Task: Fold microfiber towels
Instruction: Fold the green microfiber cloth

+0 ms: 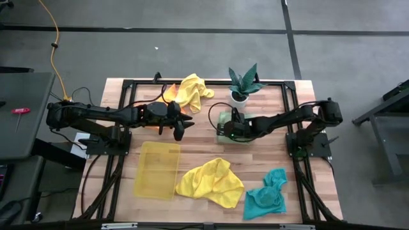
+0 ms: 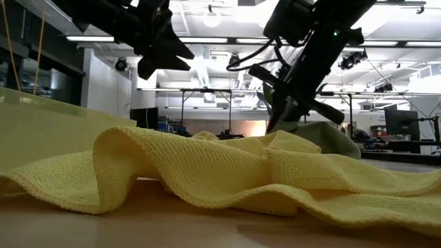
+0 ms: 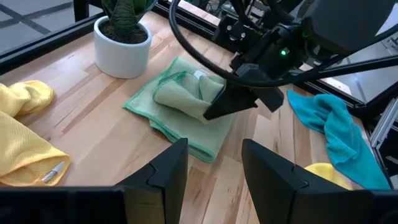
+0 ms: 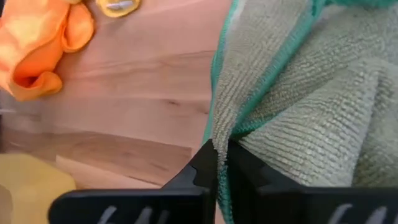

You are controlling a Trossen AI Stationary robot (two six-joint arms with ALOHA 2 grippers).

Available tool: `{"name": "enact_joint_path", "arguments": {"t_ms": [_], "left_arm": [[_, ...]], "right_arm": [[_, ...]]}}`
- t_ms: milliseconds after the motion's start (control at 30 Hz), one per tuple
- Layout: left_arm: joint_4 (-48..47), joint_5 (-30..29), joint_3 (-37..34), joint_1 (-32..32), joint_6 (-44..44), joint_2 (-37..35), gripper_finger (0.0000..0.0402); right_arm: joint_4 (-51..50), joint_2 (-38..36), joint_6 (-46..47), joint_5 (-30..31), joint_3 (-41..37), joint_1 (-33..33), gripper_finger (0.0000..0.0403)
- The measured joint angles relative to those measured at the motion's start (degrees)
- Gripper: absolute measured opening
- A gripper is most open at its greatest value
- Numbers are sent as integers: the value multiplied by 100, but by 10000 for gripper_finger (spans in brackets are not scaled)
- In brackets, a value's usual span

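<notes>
The right pincer pinches an edge of the olive-green towel, which lies partly folded mid-tabletop beside the potted plant. The left pincer hovers nearby, fingers apparently spread and empty.

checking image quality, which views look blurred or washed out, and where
Low view: yellow towel soft up close, ceiling lights blown out, arms backlit dark. Right wrist view: orange towel blurred, green towel weave sharp. High view: evenly lit, soft shadows.
</notes>
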Motion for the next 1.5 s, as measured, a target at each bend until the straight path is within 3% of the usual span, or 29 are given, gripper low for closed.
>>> {"name": "enact_joint_path", "arguments": {"t_ms": [300,500,733,933,1100,1267,1400,1500], "left_arm": [[-2,1,0,2,0,0,142],[-2,0,0,2,0,0,142],[-4,0,0,2,-2,0,142],[-3,0,0,2,-23,0,142],[-4,-25,0,2,-214,0,142],[-7,-130,1,2,-253,0,142],[-9,-157,2,2,-304,0,142],[-24,-157,2,2,-309,0,142]], "right_arm": [[-66,-512,-605,80,0,-190,135],[-806,-1579,-1584,196,0,-297,161],[-2556,-2642,-2319,-25,0,-90,163],[-3793,-2758,-2516,-324,-2,110,163],[-3756,-2440,-3182,-369,-7,77,163],[-3281,-1880,-3879,-310,-7,-381,150],[-2740,-1374,-4232,-306,-7,-887,110],[-2536,-1021,-4431,-412,-7,-1108,51]]}}
